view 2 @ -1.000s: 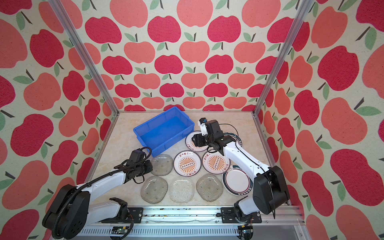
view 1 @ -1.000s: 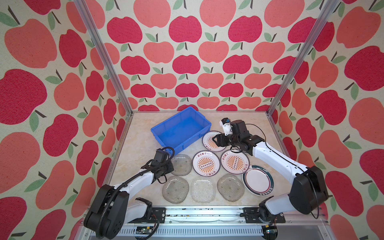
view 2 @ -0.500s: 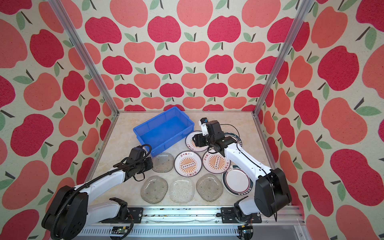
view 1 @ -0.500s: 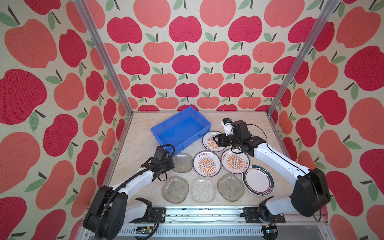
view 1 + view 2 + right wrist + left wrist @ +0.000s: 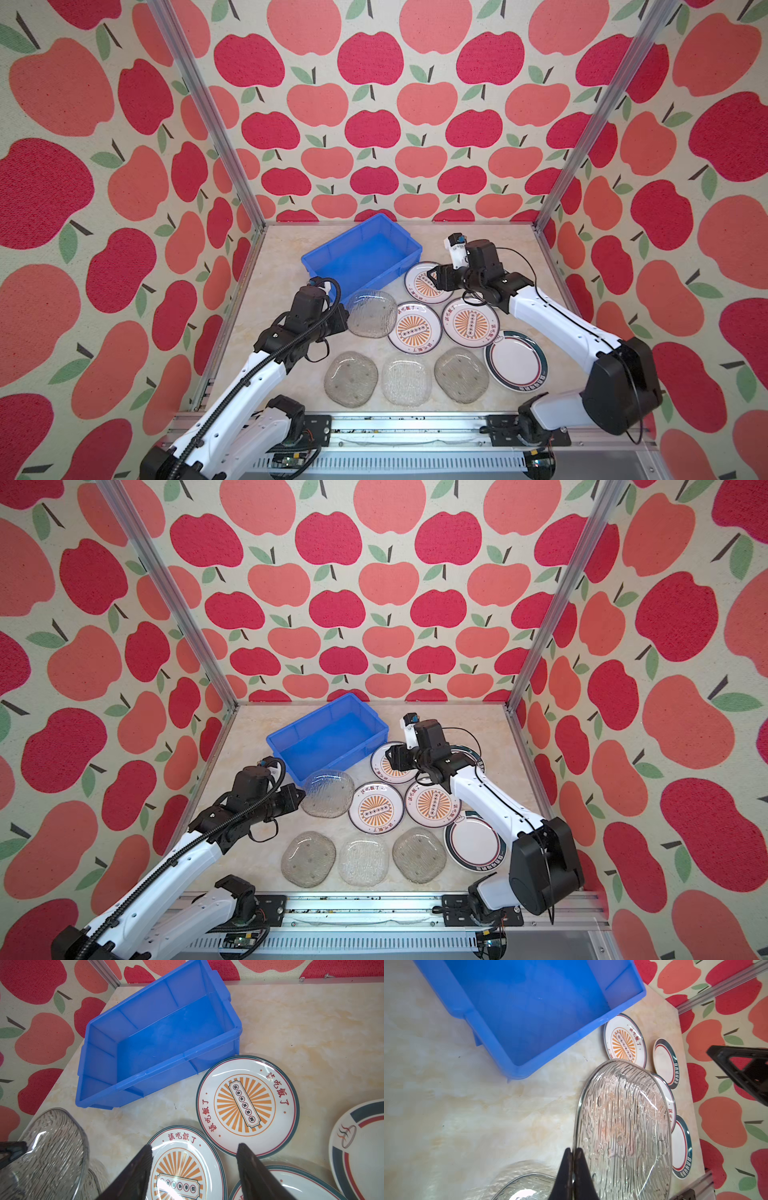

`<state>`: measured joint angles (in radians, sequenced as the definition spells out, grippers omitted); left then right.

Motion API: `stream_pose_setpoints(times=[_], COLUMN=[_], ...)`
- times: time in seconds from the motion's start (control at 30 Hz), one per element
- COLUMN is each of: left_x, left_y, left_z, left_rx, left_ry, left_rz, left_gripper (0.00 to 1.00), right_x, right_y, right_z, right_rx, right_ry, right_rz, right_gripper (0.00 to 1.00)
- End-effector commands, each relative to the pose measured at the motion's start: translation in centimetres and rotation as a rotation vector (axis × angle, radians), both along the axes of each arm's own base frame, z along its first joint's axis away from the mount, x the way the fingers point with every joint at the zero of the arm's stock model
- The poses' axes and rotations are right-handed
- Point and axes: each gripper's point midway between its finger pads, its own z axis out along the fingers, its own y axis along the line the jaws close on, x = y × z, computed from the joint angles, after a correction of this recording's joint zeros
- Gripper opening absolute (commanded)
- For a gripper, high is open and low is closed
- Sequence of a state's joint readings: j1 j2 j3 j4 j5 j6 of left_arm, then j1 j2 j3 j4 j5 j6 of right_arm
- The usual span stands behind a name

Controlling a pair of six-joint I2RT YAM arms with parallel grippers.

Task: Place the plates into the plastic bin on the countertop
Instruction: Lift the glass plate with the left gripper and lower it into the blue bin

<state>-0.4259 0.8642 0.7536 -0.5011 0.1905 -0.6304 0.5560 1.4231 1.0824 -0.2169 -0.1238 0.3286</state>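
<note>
While its white forearm slants up from the base at the front rail toward the blue plastic bin (image 5: 361,262) (image 5: 328,739) (image 5: 529,1012) (image 5: 162,1043), the left arm bends at the wrist so that the left end effector (image 5: 344,319) (image 5: 300,798) (image 5: 573,1150) slants down beside the bin's near corner. It is clenched on the rim of a clear ribbed glass plate (image 5: 372,311) (image 5: 328,791) (image 5: 623,1126) (image 5: 47,1147); the left wrist view shows its black fingertips (image 5: 564,1167) pressed together over that edge. The plate is tilted and clear of the desk (image 5: 282,249) (image 5: 249,725), and in both top views its far edge overlaps the bin's near corner.

The right arm rises from its own base, folds at the elbow and reaches low toward the bin, wrist turned down. The right end effector (image 5: 432,277) (image 5: 388,757) (image 5: 194,1148) hangs released, jaws spread with nothing between them, above the sunburst plate (image 5: 419,286) (image 5: 384,769) (image 5: 625,1043) (image 5: 247,1105) lying just beside the bin. A second sunburst plate (image 5: 414,328) (image 5: 376,808) and a third sunburst plate (image 5: 469,322) (image 5: 432,804) lie flat farther from the bin, toward the front rail. A green-rimmed plate (image 5: 515,361) (image 5: 473,841) lies beyond them, and the other green-rimmed plate (image 5: 664,1061) (image 5: 357,1147) sits beside the first sunburst plate, on its side away from the bin. Three glass plates (image 5: 405,380) (image 5: 363,862) lie in a row farthest from the bin, along the front rail. Every plate is outside the bin.
</note>
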Motion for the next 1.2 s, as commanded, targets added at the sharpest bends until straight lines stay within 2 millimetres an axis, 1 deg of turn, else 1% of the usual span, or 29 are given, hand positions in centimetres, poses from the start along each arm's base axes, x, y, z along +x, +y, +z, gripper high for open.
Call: stream_pose_setpoints(times=[0.0, 0.03, 0.1, 0.13, 0.2, 0.27, 0.4, 0.43, 0.5, 0.57, 0.67, 0.77, 0.9, 1.03, 1.17], left_x=[0.3, 1.1, 3.5, 4.7, 7.9, 11.1, 16.9, 18.0, 20.2, 21.9, 24.2, 26.3, 28.4, 29.1, 29.3], left_y=[1.0, 1.1, 1.4, 1.2, 0.7, 0.0, -0.1, -0.2, 0.0, 0.3, -0.1, -0.9, -1.9, -2.6, -3.3], left_z=[3.7, 4.7, 6.9, 7.6, 9.0, 9.0, 8.1, 8.0, 6.9, 5.7, 4.4, 2.3, -0.8, -2.8, -4.0], left_rx=[0.025, 0.027, 0.014, 0.001, -0.032, -0.027, -0.021, -0.025, -0.039, -0.062, -0.11, -0.142, -0.194, -0.186, -0.163], left_ry=[-0.046, -0.075, -0.133, -0.156, -0.198, -0.199, -0.208, -0.215, -0.214, -0.211, -0.218, -0.177, -0.133, -0.099, -0.1], left_rz=[0.049, 0.07, 0.127, 0.143, 0.171, 0.188, 0.285, 0.309, 0.385, 0.455, 0.522, 0.567, 0.613, 0.643, 0.663], left_gripper=[0.0, 0.0, 0.0, 0.0, 0.0, 0.0, 0.0, 0.0, 0.0, 0.0, 0.0, 0.0, 0.0, 0.0, 0.0], right_x=[0.8, 1.0, 1.4, 1.6, 2.3, 3.0, 4.4, 4.7, 5.2, 5.5, 5.8, 6.1, 6.1, 6.0, 6.1], right_y=[0.0, 0.0, -0.1, -0.1, -0.8, -1.4, -3.0, -3.2, -3.4, -3.5, -3.5, -3.8, -4.4, -5.1, -6.1], right_z=[4.0, 4.4, 5.2, 5.4, 5.8, 6.0, 6.2, 6.2, 6.0, 5.7, 5.2, 4.8, 4.4, 4.3, 3.8], right_rx=[0.073, 0.072, 0.067, 0.065, 0.048, 0.039, 0.029, 0.024, 0.02, 0.02, 0.023, 0.017, 0.017, 0.014, 0.026], right_ry=[-0.078, -0.083, -0.091, -0.094, -0.102, -0.091, -0.068, -0.065, -0.06, -0.046, -0.036, -0.024, -0.013, -0.017, -0.002], right_rz=[-0.033, -0.036, -0.043, -0.049, -0.087, -0.124, -0.197, -0.209, -0.22, -0.228, -0.226, -0.232, -0.241, -0.256, -0.274], right_gripper=[0.68, 0.68, 0.68, 0.68, 0.67, 0.67, 0.67, 0.67, 0.67, 0.68, 0.68, 0.68, 0.68, 0.68, 0.69])
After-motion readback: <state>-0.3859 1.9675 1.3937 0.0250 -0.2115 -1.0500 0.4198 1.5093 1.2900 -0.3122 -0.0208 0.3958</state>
